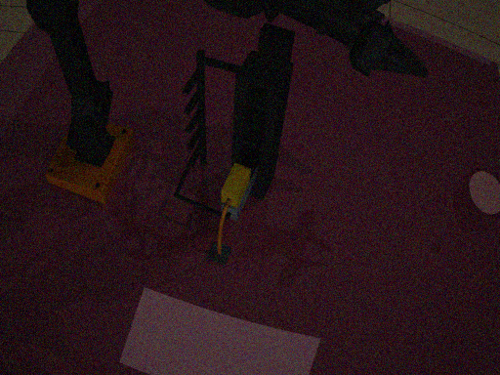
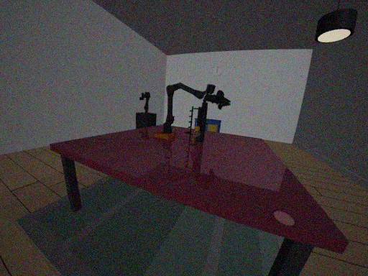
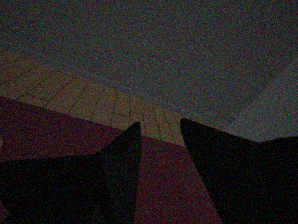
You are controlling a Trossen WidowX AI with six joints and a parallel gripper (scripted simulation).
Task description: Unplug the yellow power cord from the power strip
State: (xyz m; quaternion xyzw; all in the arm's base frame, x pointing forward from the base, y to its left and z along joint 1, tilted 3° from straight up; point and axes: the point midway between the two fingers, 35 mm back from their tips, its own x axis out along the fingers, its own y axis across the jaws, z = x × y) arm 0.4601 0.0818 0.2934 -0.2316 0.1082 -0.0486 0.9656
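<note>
The room is dim. We see a dark red table (image 2: 251,169) standing on a wooden floor (image 2: 25,176), with a greenish rug (image 2: 118,237) under it. The walls (image 2: 72,72) are grey, and one round lamp (image 2: 336,25) hangs in the upper right of the exterior view. On the table top there is a pale rectangle (image 1: 220,337) near the front edge and a small pale disc (image 1: 485,191) at the right side.

The arm stands on an orange base (image 1: 88,166) at the back left. The gripper (image 3: 160,132) is high in the air, above the table, and it points toward the floor and the wall. Its fingers are partly closed, with only a narrow gap, and nothing is between them.

The yellow plug (image 1: 235,185) sits at the foot of the tall dark strip (image 1: 261,103), touching it, so it looks plugged in. Its cord (image 1: 223,227) runs forward to a small dark piece on the table. A thin black rack (image 1: 197,132) stands just beside the strip, on its left.
</note>
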